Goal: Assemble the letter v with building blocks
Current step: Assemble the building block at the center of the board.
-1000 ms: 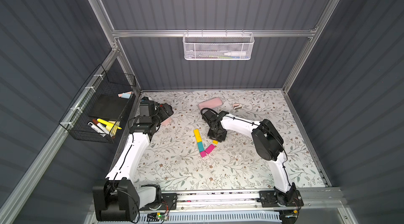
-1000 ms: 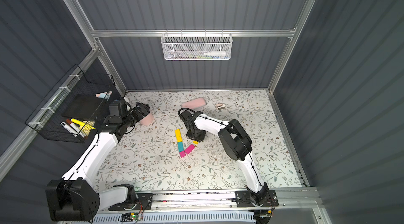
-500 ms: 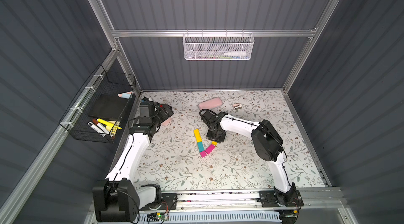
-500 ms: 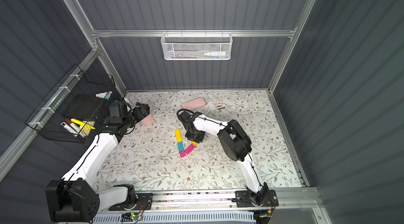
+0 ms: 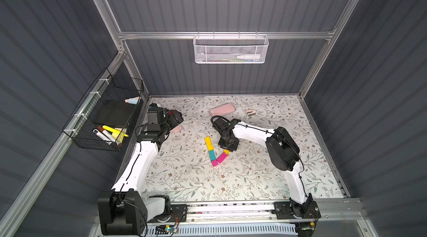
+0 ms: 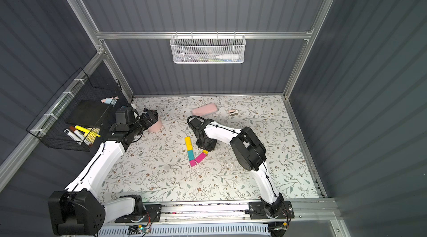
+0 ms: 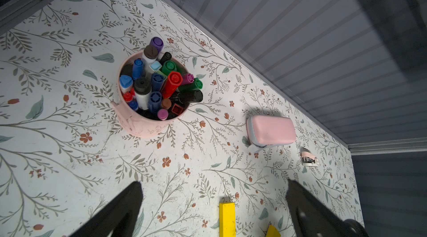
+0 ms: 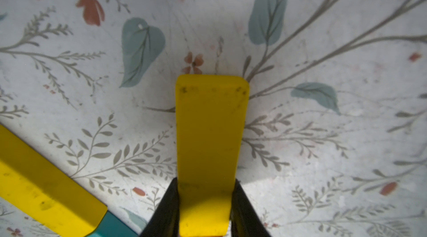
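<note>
Right now my right gripper (image 8: 205, 186) is clamped on a long yellow block (image 8: 210, 129). The jaws press its two long sides near one end, and the rest of it sticks out ahead of the fingers. I take the teal block (image 5: 211, 155) as my marker. The other long yellow block (image 5: 208, 143) butts against its far end and the short magenta block (image 5: 215, 163) against its near end, so the three lie in one line on the floral mat (image 5: 254, 178). A longer magenta block (image 5: 221, 157) slants away from the short one, just right of the teal block, and starts the second arm of the V (image 6: 193, 162). The block I hold sits at the upper end of that arm, up and to the right of the teal block. I cannot tell whether it touches the mat or the magenta block. My left gripper (image 7: 213, 185) is spread wide and empty, well off to the left of the teal block, as is a pink cup of markers (image 7: 143, 124). A pink case (image 5: 222, 109) lies well beyond the teal block.
</note>
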Robot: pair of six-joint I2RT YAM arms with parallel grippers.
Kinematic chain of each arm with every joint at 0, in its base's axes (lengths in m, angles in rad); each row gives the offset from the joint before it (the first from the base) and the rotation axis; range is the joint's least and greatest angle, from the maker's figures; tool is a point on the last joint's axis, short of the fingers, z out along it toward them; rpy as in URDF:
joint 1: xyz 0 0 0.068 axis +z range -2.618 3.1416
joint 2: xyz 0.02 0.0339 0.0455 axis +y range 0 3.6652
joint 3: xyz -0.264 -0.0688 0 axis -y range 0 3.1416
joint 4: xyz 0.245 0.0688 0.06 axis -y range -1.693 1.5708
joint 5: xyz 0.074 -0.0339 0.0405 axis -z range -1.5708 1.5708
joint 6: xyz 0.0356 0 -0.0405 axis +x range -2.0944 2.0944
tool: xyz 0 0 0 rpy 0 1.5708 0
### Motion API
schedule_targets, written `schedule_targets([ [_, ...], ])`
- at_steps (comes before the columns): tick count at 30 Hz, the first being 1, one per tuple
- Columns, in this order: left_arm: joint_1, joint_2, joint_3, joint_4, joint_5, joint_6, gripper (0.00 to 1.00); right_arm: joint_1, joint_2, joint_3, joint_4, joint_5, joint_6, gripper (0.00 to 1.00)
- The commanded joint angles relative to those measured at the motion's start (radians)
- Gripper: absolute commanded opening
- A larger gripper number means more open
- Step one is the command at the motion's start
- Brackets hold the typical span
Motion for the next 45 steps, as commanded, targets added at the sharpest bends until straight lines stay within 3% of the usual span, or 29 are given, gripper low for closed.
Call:
schedule_targets([
  [1, 0.008, -0.026, -0.009, 0.011, 0.011, -0.004, 0.99, 0.005, 0.002, -0.029, -0.026, -0.009, 0.039, 0.17],
  [8, 0.008, -0.026, -0.010, 0.013, 0.012, -0.005, 0.99, 0.010, 0.005, -0.032, -0.027, -0.017, 0.043, 0.19],
  [17, 0.008, -0.026, -0.013, 0.014, 0.011, -0.005, 1.00, 0.015, 0.009, -0.031, -0.031, -0.023, 0.040, 0.41],
  [35, 0.007, -0.024, -0.014, 0.015, 0.013, -0.004, 1.00, 0.018, -0.007, -0.034, -0.063, 0.007, 0.027, 0.58],
  [40, 0.008, -0.024, -0.013, 0.014, 0.013, -0.003, 0.99, 0.016, -0.011, -0.042, -0.072, 0.026, 0.021, 0.57],
  [45, 0.007, -0.024, -0.012, 0.014, 0.013, -0.002, 1.00, 0.015, -0.010, -0.044, -0.077, 0.029, 0.018, 0.45],
])
